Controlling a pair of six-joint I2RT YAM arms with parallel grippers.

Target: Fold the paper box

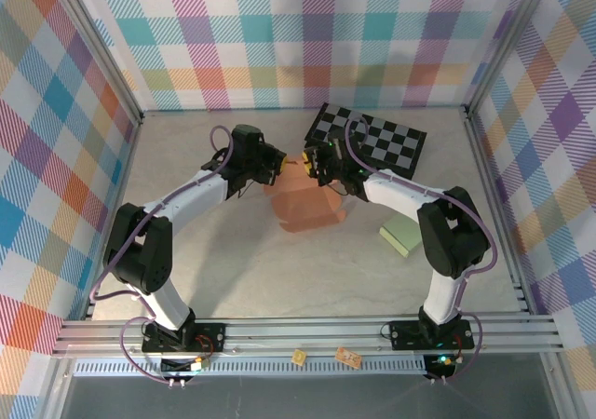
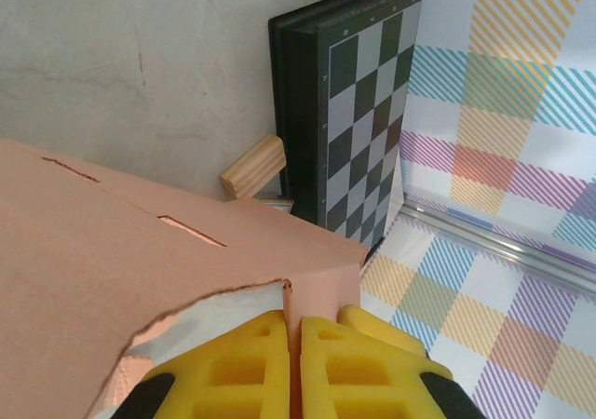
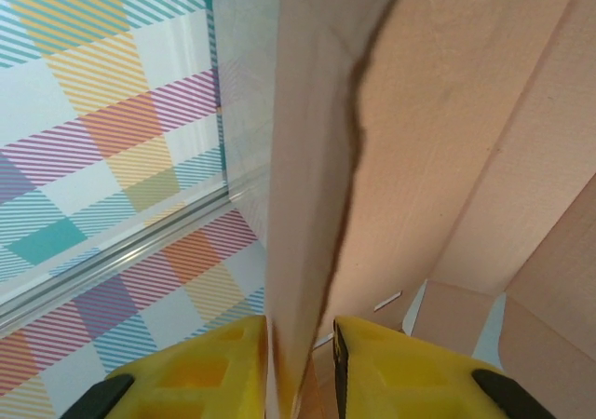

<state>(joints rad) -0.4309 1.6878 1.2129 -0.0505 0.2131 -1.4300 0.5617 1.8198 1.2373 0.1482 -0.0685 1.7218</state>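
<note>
One paper box (image 1: 312, 209), salmon card, sits half-formed on the table, and both arms meet at its far edge; the right wrist view looks into it, with bare card panels and loose flaps inside, the bottom cut off by the frame; left gripper (image 2: 293, 335) is pinched tight on a thin, torn edge of the box, yellow fingers (image 2: 242, 363) pressed together with only card between them; right gripper (image 3: 300, 354) straddles an upright flap, jaws a little apart, a dark gap on one side of the card, so a loose hold at most; behind the box, one chessboard case (image 1: 372, 140), folded closed, contents hidden; one wooden block (image 2: 253, 168) between the box and that case, partly covered by the box's edge; one green pad (image 1: 401, 236) right of the box, well apart; two small tan bits (image 1: 298, 356) in front of the box on the near rail, too small to make out.
</note>
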